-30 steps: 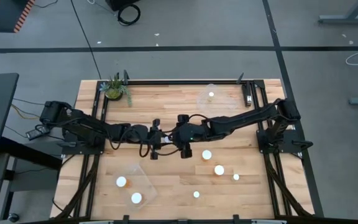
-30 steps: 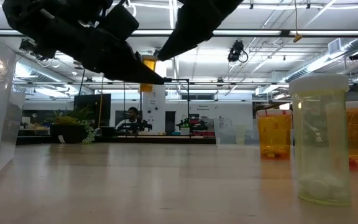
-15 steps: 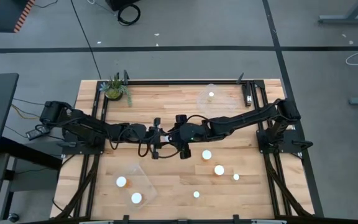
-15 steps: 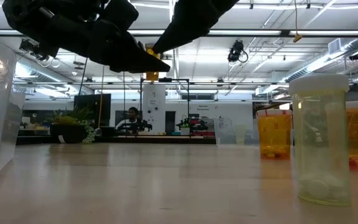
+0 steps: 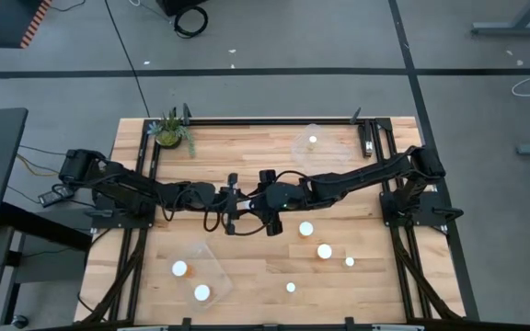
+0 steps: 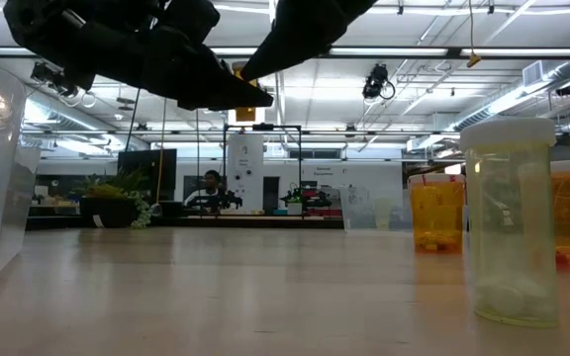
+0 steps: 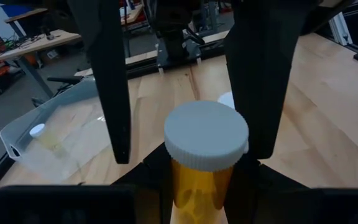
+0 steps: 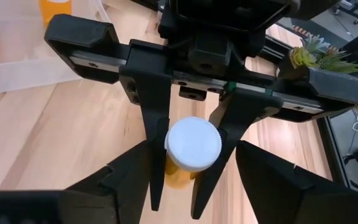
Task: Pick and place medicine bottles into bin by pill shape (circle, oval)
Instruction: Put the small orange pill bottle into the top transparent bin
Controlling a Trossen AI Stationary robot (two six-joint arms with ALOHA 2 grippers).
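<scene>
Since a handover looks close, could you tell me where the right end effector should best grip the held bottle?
Probably the bottle's white cap: it stands clear above the left end effector, which clamps the orange body. Come head-on from the opposite side; the open right end effector straddles the cap.

A robotics lab or workshop: a wooden tabletop (image 5: 247, 156) on a black metal frame stands on a grey concrete floor (image 5: 274, 37) with trailing cables (image 5: 190, 18). Beyond lie a hall with strip ceiling lights (image 6: 433, 51), workbenches and a seated person (image 6: 211, 188).
</scene>
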